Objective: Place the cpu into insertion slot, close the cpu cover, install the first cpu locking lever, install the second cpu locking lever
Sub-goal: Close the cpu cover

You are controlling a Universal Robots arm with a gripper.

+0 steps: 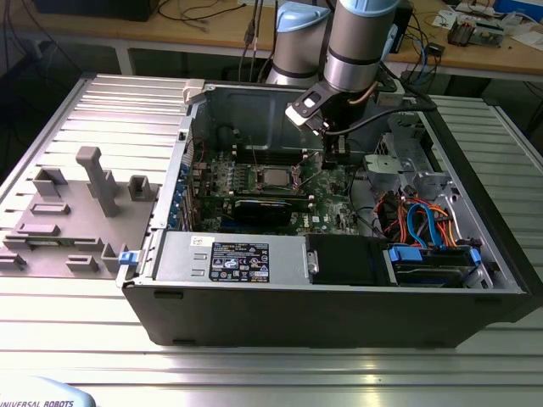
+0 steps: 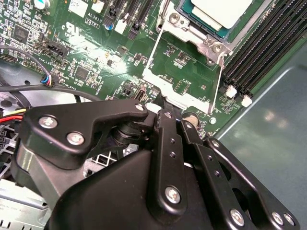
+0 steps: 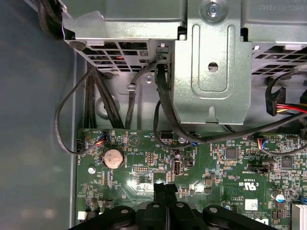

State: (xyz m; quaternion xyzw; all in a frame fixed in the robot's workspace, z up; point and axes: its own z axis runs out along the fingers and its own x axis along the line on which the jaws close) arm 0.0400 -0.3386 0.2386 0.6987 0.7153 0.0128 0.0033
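The cpu (image 2: 219, 10), a square chip with a dull silver top, lies in the insertion slot (image 2: 211, 46) on the green board; the exterior view has the cpu (image 1: 273, 177) in the middle of the open case. The cpu cover (image 2: 175, 92), a thin silver frame, is swung open and stands tilted up next to the slot, with green board showing through its window. My gripper (image 2: 171, 114) is shut, its black fingertips (image 3: 160, 189) pressed together right at the cover's free edge. They do not pinch that edge. In the exterior view the gripper (image 1: 333, 158) hangs just to the exterior view's right of the cpu.
Long black memory slots (image 2: 261, 50) run beside the socket, close to the grey case wall (image 2: 280, 120). A metal drive cage (image 3: 211, 72) with black cables (image 3: 163, 100) stands over the board's edge. A coin battery (image 3: 114, 157) sits on the board. A black card (image 1: 267, 208) lies below the socket.
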